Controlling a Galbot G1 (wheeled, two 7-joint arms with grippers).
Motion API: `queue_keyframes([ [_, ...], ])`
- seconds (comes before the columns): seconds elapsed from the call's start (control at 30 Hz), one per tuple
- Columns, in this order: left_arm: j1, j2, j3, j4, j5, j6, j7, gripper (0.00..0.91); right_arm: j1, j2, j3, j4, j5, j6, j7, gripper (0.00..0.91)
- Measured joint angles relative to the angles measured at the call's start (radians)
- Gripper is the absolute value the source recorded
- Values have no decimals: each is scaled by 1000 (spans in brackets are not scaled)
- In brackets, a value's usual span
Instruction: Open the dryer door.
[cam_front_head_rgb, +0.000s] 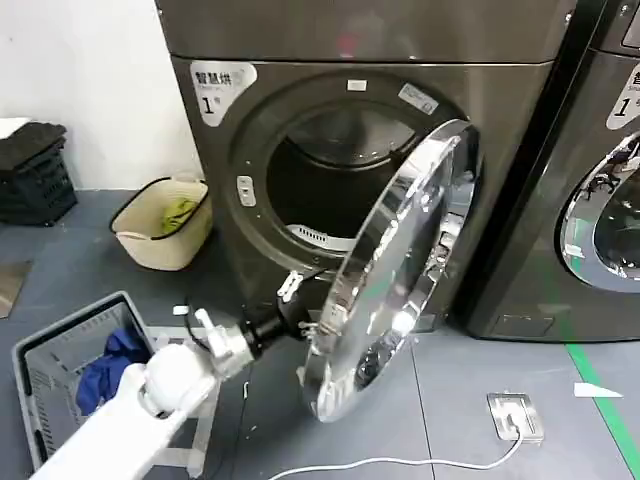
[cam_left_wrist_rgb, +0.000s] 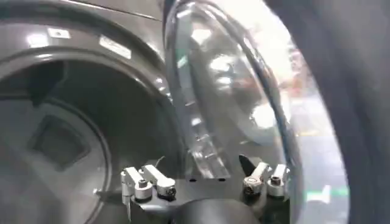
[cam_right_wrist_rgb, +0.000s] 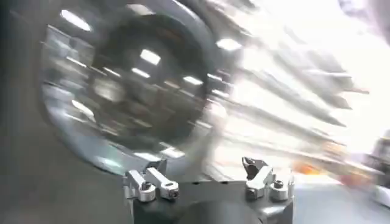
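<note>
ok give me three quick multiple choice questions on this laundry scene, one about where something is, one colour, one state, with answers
1. Where is the left gripper?
A. inside the beige tub
B. at the inner edge of the dryer door
C. on the floor cable

2. What colour is the cloth in the grey basket?
A. blue
B. red
C. white

3. What state is the dryer door in?
A. shut
B. swung partly open
C. taken off

Answers:
1 B, the arm reaches up to the chrome rim's edge.
2 A, a blue cloth lies in it.
3 B, the drum opening of the dryer shows behind the door.
</note>
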Motion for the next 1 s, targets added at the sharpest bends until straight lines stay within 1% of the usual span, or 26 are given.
queue_keyframes([
  [0.2,-68,-45,83,38,2,0,0,907,28,23,124,-50,-22,-35,44,907],
  [0.23,-79,-52,99,47,2,0,-1,907,32,23,144,-60,-35,-44,65,907],
  [0.37,-126,-88,162,78,6,1,-2,907,39,27,206,-93,-85,-51,129,907],
  [0.47,-162,-119,209,100,10,2,-2,907,41,35,246,-119,-130,-50,159,907],
  [0.53,-186,-139,240,118,12,2,-2,907,41,38,269,-134,-142,-48,171,907],
  [0.73,-262,-203,335,178,11,0,-3,907,37,43,331,-153,-148,-40,182,907],
  [1.0,-350,-292,439,260,10,0,-3,907,35,44,385,-127,-147,-37,181,907],
])
